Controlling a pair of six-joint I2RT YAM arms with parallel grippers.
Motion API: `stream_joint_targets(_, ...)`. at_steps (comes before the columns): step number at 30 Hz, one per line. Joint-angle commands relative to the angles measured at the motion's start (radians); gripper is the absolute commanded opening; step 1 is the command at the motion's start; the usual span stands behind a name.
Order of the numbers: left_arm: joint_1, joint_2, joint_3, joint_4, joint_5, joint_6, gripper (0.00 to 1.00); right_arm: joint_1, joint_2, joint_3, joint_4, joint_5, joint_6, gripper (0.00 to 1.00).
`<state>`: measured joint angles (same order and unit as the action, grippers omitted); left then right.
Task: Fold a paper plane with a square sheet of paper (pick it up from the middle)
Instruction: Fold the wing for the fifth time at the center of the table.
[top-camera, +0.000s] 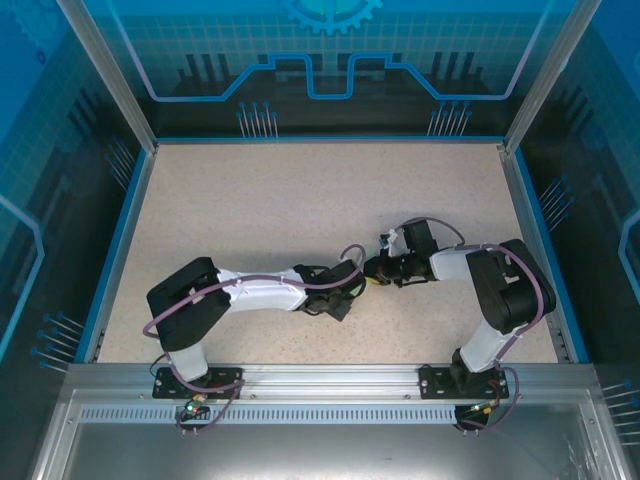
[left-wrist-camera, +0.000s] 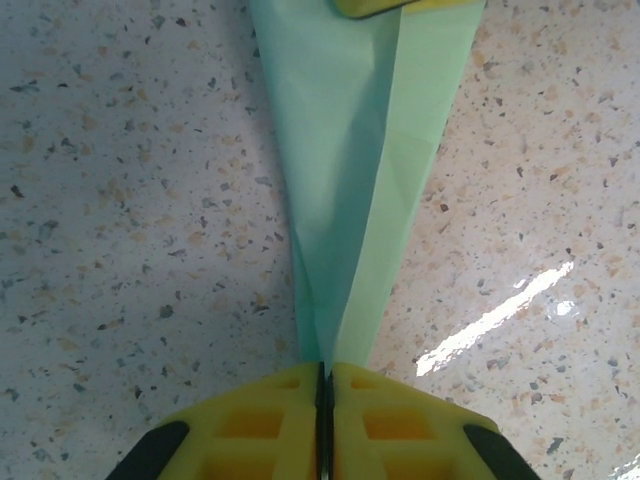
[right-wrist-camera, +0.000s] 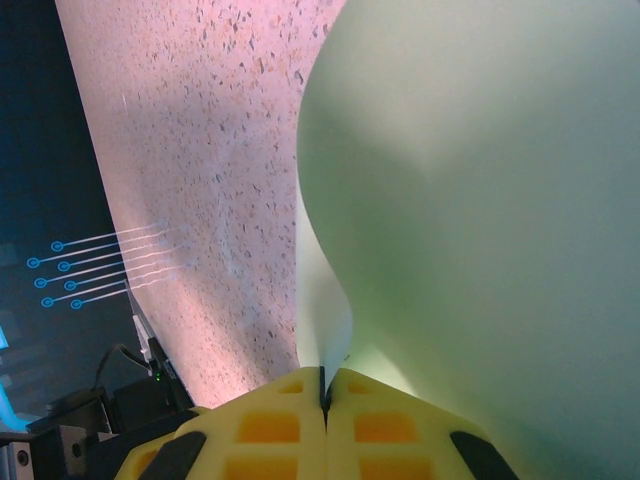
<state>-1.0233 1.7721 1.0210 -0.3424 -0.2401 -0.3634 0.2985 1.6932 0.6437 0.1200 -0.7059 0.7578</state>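
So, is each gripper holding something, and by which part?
Both hold the plane. The left gripper pinches its narrow pointed tip; the right gripper pinches the wide end opposite.

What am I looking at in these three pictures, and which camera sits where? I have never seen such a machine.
Two white robot arms are bolted at the near edge of a speckled table. The wide picture comes from a camera above and behind them. The other two come from cameras on the wrists, looking along yellow fingers. The left gripper is shut on the narrow tip of a folded pale green paper. The right gripper is shut on the wide end of the same paper, which bulges close to its camera.
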Motion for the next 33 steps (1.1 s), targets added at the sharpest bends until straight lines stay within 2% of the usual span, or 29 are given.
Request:
stream_joint_targets(1,-0.018,0.032,0.023,-0.066,-0.064,0.012,0.10,0.010,0.004,0.011,-0.012,0.008,-0.016,0.03)
stream_joint_targets(8,-0.052,0.066,0.014,-0.079,-0.150,0.006,0.08,0.011,-0.007,-0.011,0.019,0.006,-0.001,0.03)
stream_joint_targets(17,-0.080,0.084,0.002,-0.073,-0.194,0.025,0.11,0.024,0.006,-0.019,0.032,0.011,0.000,0.03)
stream_joint_targets(25,-0.081,0.016,-0.023,-0.031,-0.138,0.045,0.25,0.024,0.039,-0.016,0.033,0.023,-0.014,0.03)
stream_joint_targets(27,-0.081,-0.006,-0.021,-0.031,-0.120,0.049,0.32,0.025,0.039,-0.016,0.034,0.023,-0.015,0.03)
stream_joint_targets(33,-0.069,-0.056,0.003,-0.042,-0.066,0.037,0.38,0.026,0.032,-0.015,0.034,0.022,-0.013,0.03)
